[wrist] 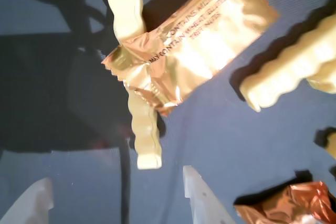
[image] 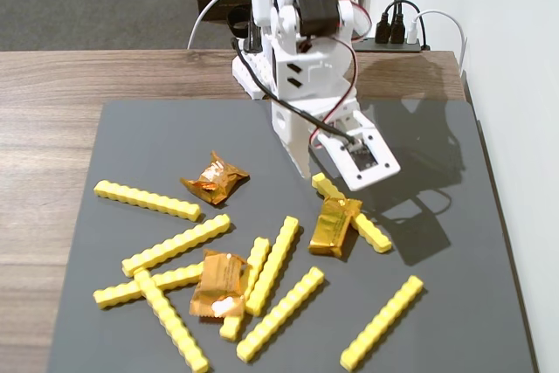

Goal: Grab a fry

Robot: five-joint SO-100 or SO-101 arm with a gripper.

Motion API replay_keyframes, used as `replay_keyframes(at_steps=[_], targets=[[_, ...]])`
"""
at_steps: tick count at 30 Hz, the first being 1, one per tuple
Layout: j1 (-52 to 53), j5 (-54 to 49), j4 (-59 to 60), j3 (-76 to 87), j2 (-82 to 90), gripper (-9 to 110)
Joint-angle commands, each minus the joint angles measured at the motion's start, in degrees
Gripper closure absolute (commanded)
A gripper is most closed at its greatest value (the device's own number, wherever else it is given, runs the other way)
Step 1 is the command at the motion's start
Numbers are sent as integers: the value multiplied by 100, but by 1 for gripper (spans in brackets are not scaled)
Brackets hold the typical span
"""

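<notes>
Several yellow ridged fries lie scattered on the dark grey mat (image: 454, 216). One fry (image: 374, 233) lies partly under an orange foil packet (image: 334, 224). My gripper (image: 330, 168) hangs open and empty just above and behind that fry's near end. In the wrist view, that fry (wrist: 144, 135) runs out from under the packet (wrist: 194, 45), its end a little ahead of my gripper (wrist: 116, 177). The white fingertips (wrist: 191, 187) stand wide apart, with nothing between them. Another fry (wrist: 294, 66) lies at the right.
Two more orange foil packets (image: 215, 179) (image: 218, 284) lie among the fries; one shows in the wrist view (wrist: 294, 205). A lone fry (image: 382, 322) lies at the front right. The wooden table (image: 52, 155) surrounds the mat; a wall (image: 515, 58) is on the right.
</notes>
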Motion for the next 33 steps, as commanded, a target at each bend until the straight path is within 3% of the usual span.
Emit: replay_keyframes(at_steps=[1,16,21,25,33], targets=[[-18,26,-176,-202,-35,69],[-35,334,-949,255,-492,73],[-97,483,-1046,290,-554,83],[-149,642,-1063,290,-563,98],[-176,738,-993,308,-536,101]])
